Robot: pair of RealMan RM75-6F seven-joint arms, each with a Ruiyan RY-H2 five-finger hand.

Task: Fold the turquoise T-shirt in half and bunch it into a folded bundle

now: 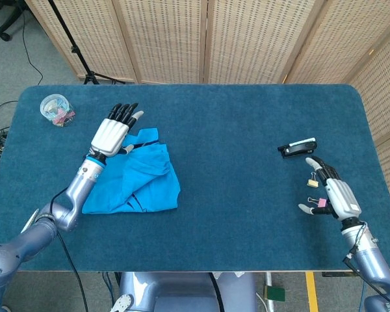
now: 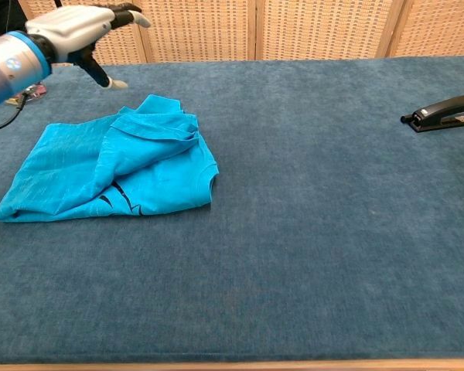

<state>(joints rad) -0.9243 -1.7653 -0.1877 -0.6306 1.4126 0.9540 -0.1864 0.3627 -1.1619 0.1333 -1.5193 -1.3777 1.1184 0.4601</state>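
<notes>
The turquoise T-shirt (image 1: pixel 140 179) (image 2: pixel 112 170) lies folded and rumpled on the left part of the blue table, its far right corner bunched into folds. My left hand (image 1: pixel 112 132) (image 2: pixel 81 27) hovers open above the shirt's far left edge, fingers straight and spread, holding nothing. My right hand (image 1: pixel 335 192) hovers over the table's right front part, fingers loosely spread, holding nothing; only the head view shows it.
A black stapler (image 1: pixel 297 148) (image 2: pixel 441 112) lies at the right. Two small binder clips (image 1: pixel 314 183) sit by my right hand. A clear jar of clips (image 1: pixel 56 109) stands at the far left corner. Scissors (image 1: pixel 27 225) lie at the front left edge.
</notes>
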